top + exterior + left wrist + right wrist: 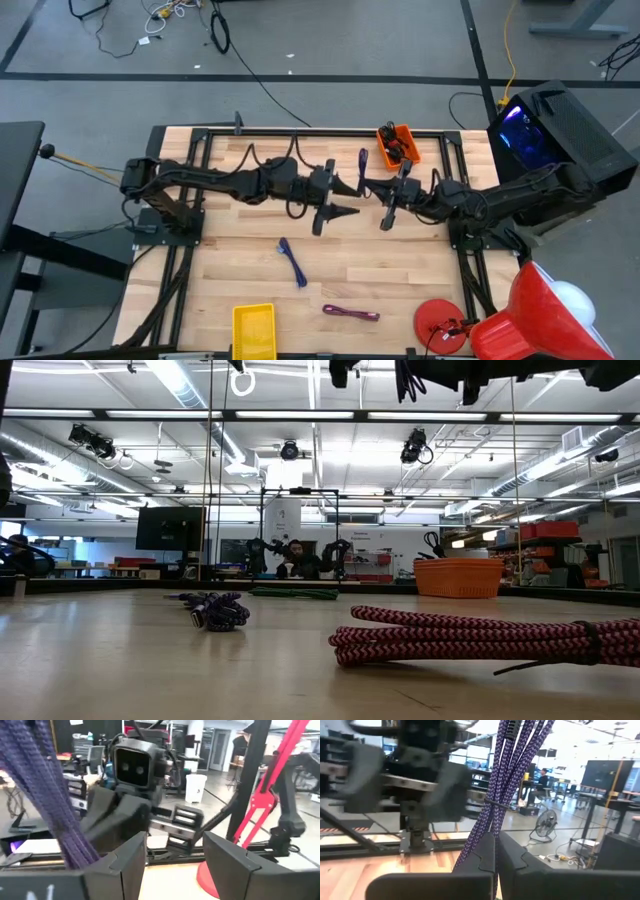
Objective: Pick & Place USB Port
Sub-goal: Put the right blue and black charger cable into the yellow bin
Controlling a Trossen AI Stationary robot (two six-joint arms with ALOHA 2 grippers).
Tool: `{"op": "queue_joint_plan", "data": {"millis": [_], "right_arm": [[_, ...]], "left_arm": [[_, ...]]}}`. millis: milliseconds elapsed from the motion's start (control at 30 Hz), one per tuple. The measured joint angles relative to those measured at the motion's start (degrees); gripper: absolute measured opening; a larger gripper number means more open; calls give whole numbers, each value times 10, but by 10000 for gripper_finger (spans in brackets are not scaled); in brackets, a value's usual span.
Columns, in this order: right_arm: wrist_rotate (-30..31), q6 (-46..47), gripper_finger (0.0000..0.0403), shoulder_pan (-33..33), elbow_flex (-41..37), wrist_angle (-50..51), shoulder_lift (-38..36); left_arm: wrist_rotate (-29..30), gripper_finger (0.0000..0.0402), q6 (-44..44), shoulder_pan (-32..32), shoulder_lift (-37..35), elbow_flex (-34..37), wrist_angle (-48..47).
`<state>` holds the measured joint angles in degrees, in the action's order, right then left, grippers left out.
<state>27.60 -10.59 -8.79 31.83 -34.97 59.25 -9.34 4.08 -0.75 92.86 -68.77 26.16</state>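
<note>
A bundled purple braided cable [362,165] is held up above the table's middle by my right gripper [370,187], which is shut on it; it also shows in the right wrist view [506,775]. My left gripper [348,198] faces it from the left, open and empty [175,865]. The cable [55,805] passes outside one of the left gripper's fingers; I cannot tell whether they touch. An orange bin [397,143] stands at the far edge. A blue-purple cable [292,262] and a magenta cable [350,313] lie flat on the table. My right gripper pinches the purple cable bundle between its two fingers at a stretch just below its thin tie band [489,827]. The fingers come about level from the table's right side and lie across the bundle. The cable is lifted clear of the table and reaches from the fingers toward the far edge.
A yellow bin [253,330] stands at the near edge and a red round object [440,322] at the near right. The low view shows the purple cable [215,610], a red-and-black braided cable [480,640] and the orange bin [458,576].
</note>
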Motion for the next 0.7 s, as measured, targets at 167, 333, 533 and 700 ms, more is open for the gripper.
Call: {"op": "queue_joint_plan", "data": {"millis": [167, 333, 533, 700], "right_arm": [[0, 6, 0, 0, 0, 31, -35], [-21, 42, 0, 0, 0, 56, -35], [-30, 55, 0, 0, 0, 39, -10], [-32, 55, 0, 0, 0, 15, 9]], "left_arm": [[63, 202, -21, -1, -19, 0, -44], [107, 202, -32, -11, -27, 0, -27], [109, 202, -30, -17, -25, 0, -7], [110, 202, -25, -17, -24, 0, 5]]}}
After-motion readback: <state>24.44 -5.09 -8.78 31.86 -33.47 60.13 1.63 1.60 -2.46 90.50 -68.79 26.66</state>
